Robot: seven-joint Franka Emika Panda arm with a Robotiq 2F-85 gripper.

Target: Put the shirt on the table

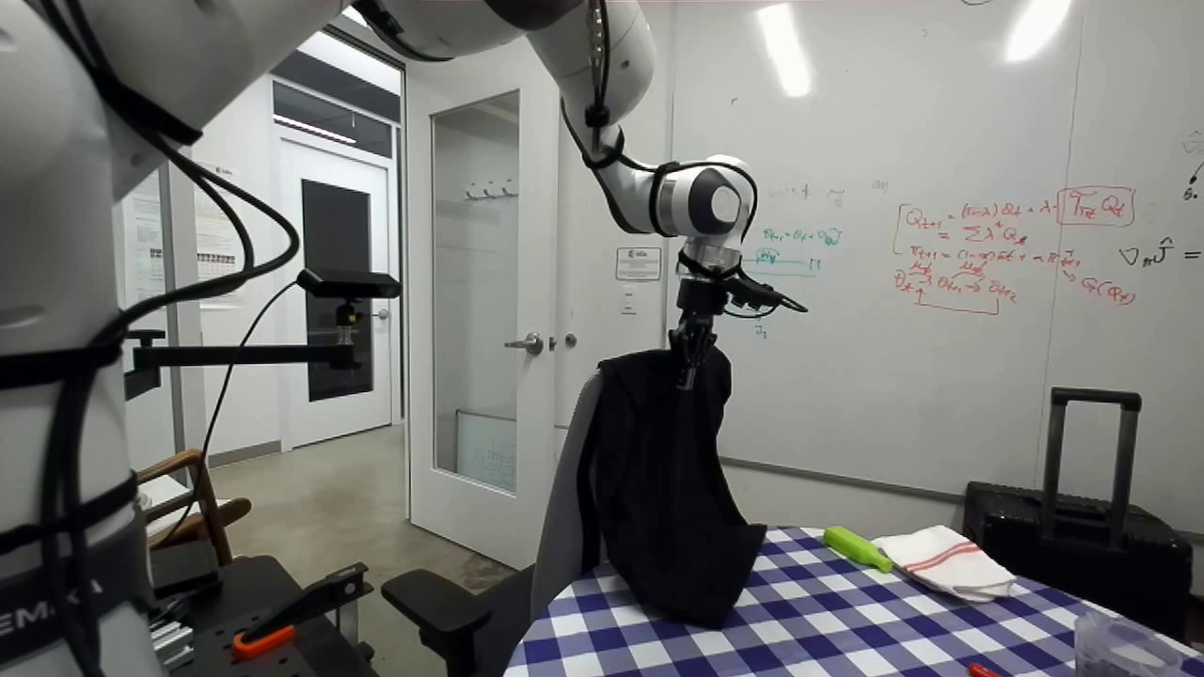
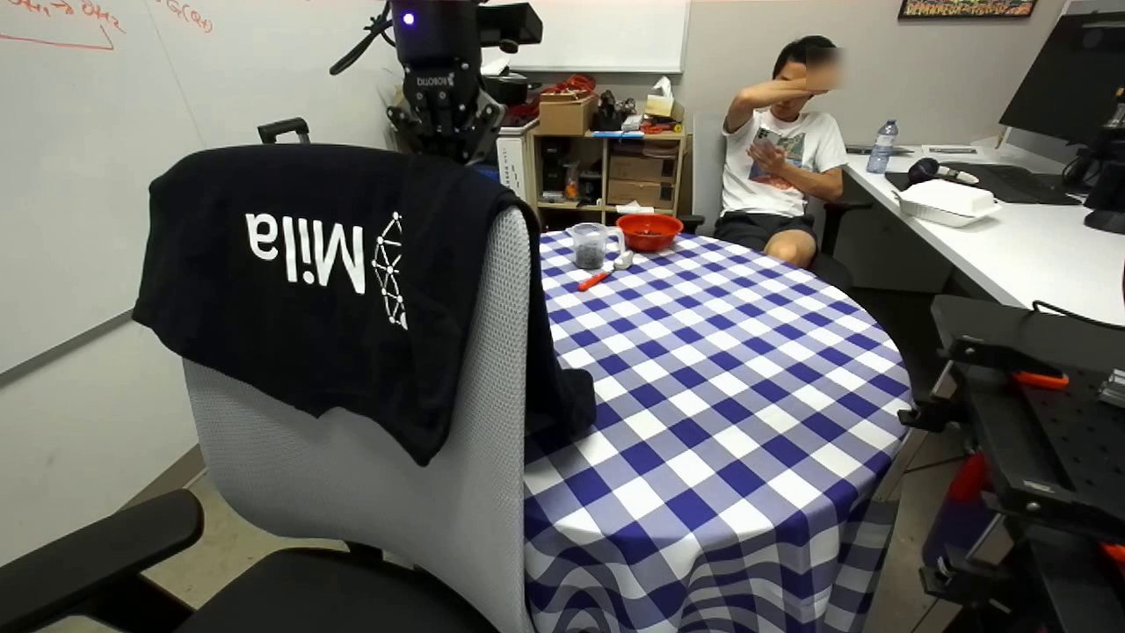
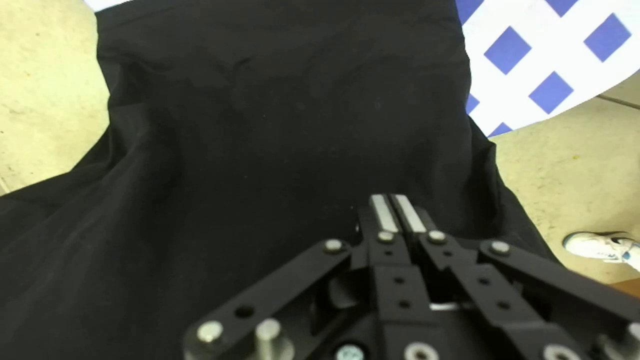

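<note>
The black shirt (image 1: 673, 489) is draped over the grey chair's back. In an exterior view, its rear side (image 2: 316, 290) shows white lettering. Its front side hangs down to the table (image 1: 828, 602), where the lower end rests on the checkered cloth. My gripper (image 1: 688, 378) points down on the table side of the chair back, just below its top edge. In the wrist view the fingers (image 3: 391, 207) are closed together against the shirt (image 3: 280, 125). A thin black layer shows between the pads, hard to tell from the surrounding cloth. The shirt hides the fingertips in an exterior view.
The office chair (image 2: 290, 457) stands against the table's edge. On the table are a red bowl (image 2: 649, 230), a measuring cup (image 2: 589, 244), a red-handled utensil (image 2: 598, 280), a green handle (image 1: 856, 548) and a towel (image 1: 945, 562). A person (image 2: 782, 158) sits beyond. A suitcase (image 1: 1082, 555) stands behind.
</note>
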